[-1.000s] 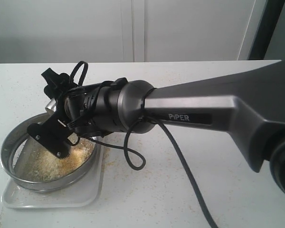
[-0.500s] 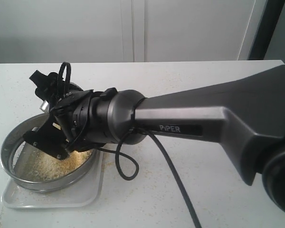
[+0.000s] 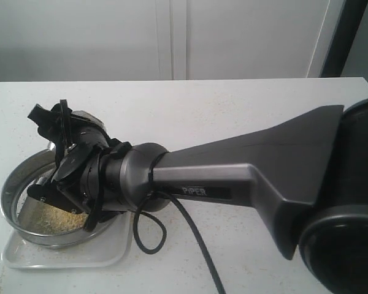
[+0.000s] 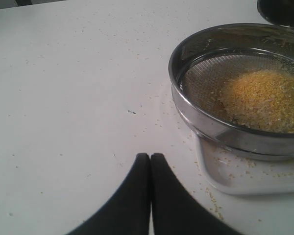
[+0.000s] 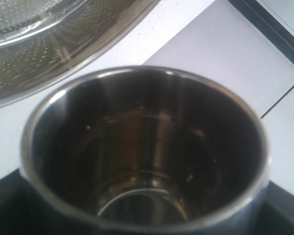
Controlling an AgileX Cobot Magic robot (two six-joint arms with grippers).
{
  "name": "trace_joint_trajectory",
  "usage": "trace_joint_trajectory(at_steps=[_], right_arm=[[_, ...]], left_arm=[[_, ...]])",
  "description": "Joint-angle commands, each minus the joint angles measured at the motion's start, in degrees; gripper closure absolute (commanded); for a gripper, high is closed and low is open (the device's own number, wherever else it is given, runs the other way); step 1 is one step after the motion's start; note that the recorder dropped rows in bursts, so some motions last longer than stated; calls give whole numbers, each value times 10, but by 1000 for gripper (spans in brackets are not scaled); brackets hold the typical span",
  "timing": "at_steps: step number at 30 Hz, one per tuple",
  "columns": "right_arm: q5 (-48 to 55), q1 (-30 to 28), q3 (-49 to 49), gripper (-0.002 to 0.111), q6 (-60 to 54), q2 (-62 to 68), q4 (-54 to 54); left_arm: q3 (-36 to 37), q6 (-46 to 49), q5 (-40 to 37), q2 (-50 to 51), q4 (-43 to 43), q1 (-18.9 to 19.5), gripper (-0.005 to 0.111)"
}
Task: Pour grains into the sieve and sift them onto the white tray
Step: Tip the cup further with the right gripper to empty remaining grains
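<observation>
The grains (image 4: pixel 264 100) lie in a golden-yellow heap on the fine wire mesh of the sieve (image 4: pixel 206 125). The sieve is a wide round steel ring resting on the white tray (image 4: pixel 235 181), which is flat with rounded corners and a low rim. Stray grains dot the white speckled tabletop (image 4: pixel 63 73) around the tray, and pale cabinet doors (image 3: pixel 172 37) stand behind. The right claw (image 3: pixel 61 125) is spread wide and clamped around a smooth steel cup (image 5: pixel 142 147) by the sieve's rim; the cup's inside is almost bare, with a few specks clinging. The left claw (image 4: pixel 150 164) is clenched on nothing, tips pressed together, over bare tabletop near the tray
</observation>
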State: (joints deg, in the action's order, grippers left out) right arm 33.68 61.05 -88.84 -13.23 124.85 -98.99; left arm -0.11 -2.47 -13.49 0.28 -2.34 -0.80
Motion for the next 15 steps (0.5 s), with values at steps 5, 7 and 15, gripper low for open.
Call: trace_joint_trajectory(at_steps=[5,7,15], right_arm=[[21,7,-3,108,7,-2,-10],[27,10,-3,108,1,-2,-10],[33,11,9,108,46,-10,-10]], left_arm=[[1,-2,1,-3,4,1,107],[1,-2,1,-3,4,1,107],[1,-2,1,-3,4,1,107]])
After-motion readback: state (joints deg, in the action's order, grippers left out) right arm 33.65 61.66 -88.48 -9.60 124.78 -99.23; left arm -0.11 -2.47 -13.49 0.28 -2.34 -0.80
